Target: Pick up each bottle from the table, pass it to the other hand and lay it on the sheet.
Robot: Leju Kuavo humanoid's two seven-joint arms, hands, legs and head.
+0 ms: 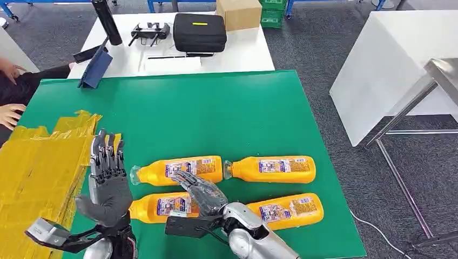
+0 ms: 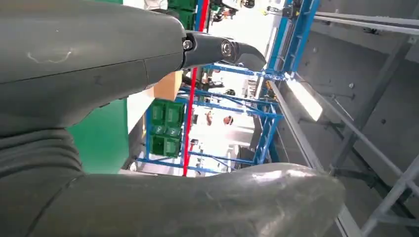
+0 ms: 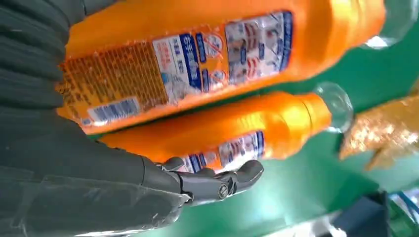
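Orange bottles, four of them, are seen lying on their sides on the green tabletop (image 1: 216,108) in two rows of two. In the far row a left bottle (image 1: 181,170) and a right bottle (image 1: 273,169) lie end to end with clear caps pointing left; in the near row a near-left bottle (image 1: 159,208) and a near-right bottle (image 1: 291,209) are seen. The right hand (image 1: 200,191) is stretched over the gap between the far left bottle and the near-left bottle, its fingers extended and apart above the labels; nothing is gripped, and whether the fingertips touch a bottle cannot be told. In the right wrist view the two bottles are shown close beside the dark fingers (image 3: 217,182), with none enclosed. The left hand (image 1: 108,178) is held upright at the left of the bottles, palm facing the head camera, fingers straight and spread, holding nothing. The yellow sheet (image 1: 38,172) is laid over the left part of the tabletop, just beside the left hand, crumpled at its edge, and no bottle lies on it. A person's hand (image 1: 8,114) rests at the far left edge.
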